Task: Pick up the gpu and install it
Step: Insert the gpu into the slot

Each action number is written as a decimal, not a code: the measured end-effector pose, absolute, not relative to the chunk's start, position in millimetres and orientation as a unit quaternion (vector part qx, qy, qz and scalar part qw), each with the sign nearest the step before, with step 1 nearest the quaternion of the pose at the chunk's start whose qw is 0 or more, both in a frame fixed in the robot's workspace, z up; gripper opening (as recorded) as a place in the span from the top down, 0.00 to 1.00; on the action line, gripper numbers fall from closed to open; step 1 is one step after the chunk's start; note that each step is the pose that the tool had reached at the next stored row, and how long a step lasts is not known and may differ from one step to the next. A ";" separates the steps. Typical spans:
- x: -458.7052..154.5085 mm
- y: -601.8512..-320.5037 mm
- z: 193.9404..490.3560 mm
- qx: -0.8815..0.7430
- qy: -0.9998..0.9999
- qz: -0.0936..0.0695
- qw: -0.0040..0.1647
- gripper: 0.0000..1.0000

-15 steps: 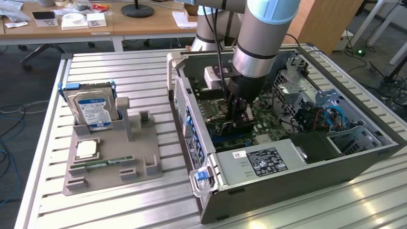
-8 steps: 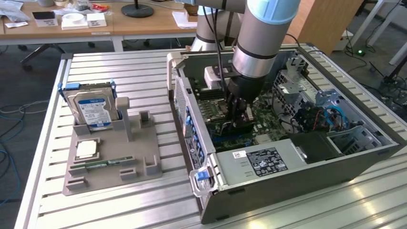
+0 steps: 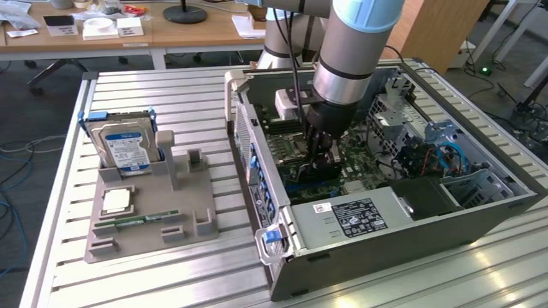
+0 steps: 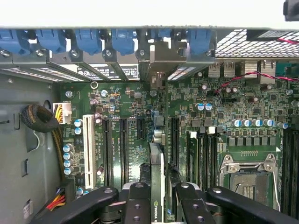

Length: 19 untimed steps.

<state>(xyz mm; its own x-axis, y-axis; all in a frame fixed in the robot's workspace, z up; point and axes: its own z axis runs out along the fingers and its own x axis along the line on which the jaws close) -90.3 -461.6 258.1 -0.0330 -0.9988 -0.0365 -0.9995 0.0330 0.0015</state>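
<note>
The thin green circuit-board gpu (image 4: 157,177) is seen edge-on in the wrist view, standing upright on the green motherboard (image 4: 219,107) among the long black slots, its silver bracket reaching the rear slot row with blue plastic clips (image 4: 122,41). It is clamped between the black fingers (image 4: 138,205) of the gripper (image 3: 324,168) (lowered inside the open grey computer case (image 3: 376,224)). A silver hard drive with blue-white label (image 3: 124,149) is kept on the grey holder (image 3: 158,215), well apart.

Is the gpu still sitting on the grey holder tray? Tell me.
No: the gpu stands edge-on between the gripper's fingers over the motherboard inside the case.
</note>
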 end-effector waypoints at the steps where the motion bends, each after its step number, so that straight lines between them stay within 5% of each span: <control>1: -90.3 -461.6 258.1 -0.695 0.719 0.013 0.013 0.75; 19: -90.3 -464.8 257.6 -0.695 0.719 0.014 0.013 0.75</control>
